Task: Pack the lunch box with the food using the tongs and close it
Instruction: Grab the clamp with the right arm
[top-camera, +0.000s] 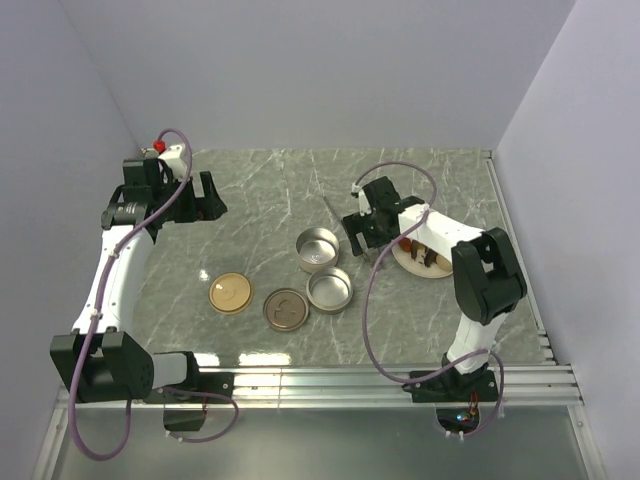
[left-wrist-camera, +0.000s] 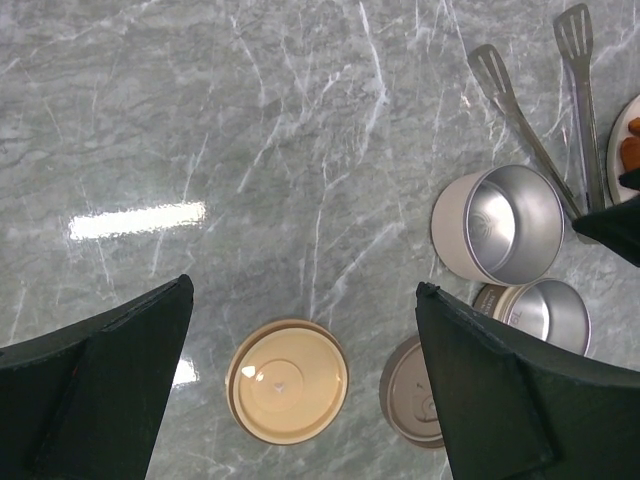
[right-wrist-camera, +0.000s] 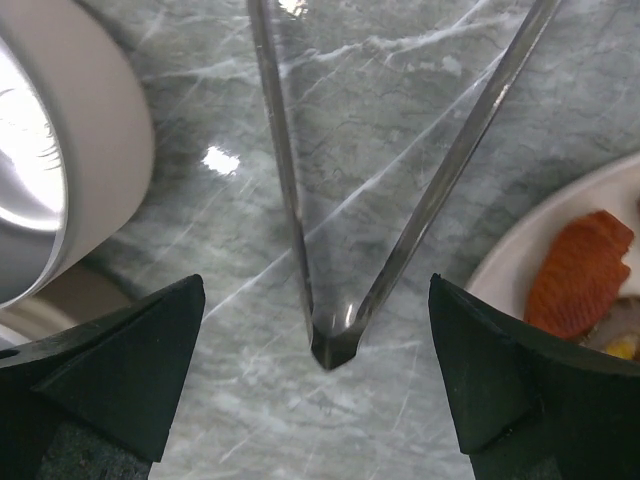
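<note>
The tongs (right-wrist-camera: 330, 340) lie flat on the marble, their joined V end between the spread fingers of my right gripper (right-wrist-camera: 315, 285), untouched. From above, the right gripper (top-camera: 358, 238) hovers low between the taller tin and the plate, with the tongs (top-camera: 332, 210) reaching away from it. The food (top-camera: 420, 255) sits on the pale plate (top-camera: 436, 273); an orange piece (right-wrist-camera: 580, 270) shows at the right wrist view's edge. The lunch box is two open metal tins (top-camera: 318, 248) (top-camera: 329, 289). My left gripper (top-camera: 208, 203) hangs open and high at the far left, holding nothing; its wrist view shows the tongs' flat tips (left-wrist-camera: 530, 120).
A tan lid (top-camera: 229, 293) and a brown lid (top-camera: 286, 309) lie to the left of the tins. In the left wrist view the tan lid (left-wrist-camera: 288, 380) lies below the open left gripper (left-wrist-camera: 303, 290). Walls close in the back and both sides; a metal rail runs along the near edge.
</note>
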